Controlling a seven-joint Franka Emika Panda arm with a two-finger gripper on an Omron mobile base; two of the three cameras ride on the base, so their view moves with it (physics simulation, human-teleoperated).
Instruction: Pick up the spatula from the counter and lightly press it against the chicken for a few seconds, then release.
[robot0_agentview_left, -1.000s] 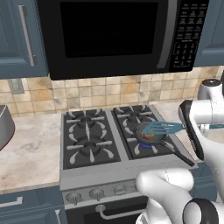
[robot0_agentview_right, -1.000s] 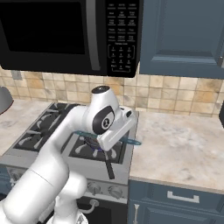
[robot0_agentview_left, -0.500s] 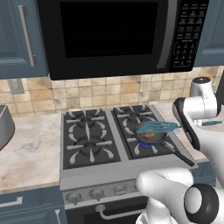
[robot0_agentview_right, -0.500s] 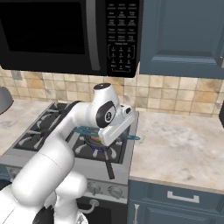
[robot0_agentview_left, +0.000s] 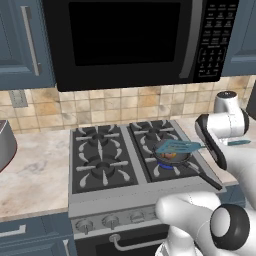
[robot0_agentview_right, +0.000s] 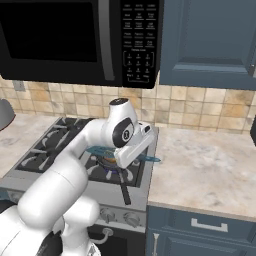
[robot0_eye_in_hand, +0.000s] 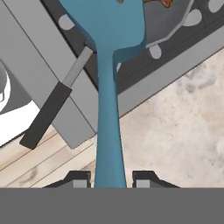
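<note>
Little force is all I want: end effector (robot0_eye_in_hand: 111, 179) clamped on the spatula (robot0_eye_in_hand: 107, 109) handle, blade over the chicken (robot0_agentview_left: 170, 155) in the pan (robot0_agentview_left: 187, 161); I press flat, gently

We see the spatula (robot0_eye_in_hand: 109, 100) as smooth, matt teal plastic. The stove (robot0_agentview_left: 95, 196) looks like matt grey metal; beside it, the counter (robot0_agentview_right: 210, 160) is mottled stone; above it, the microwave (robot0_agentview_left: 125, 40) is glossy black.
</note>
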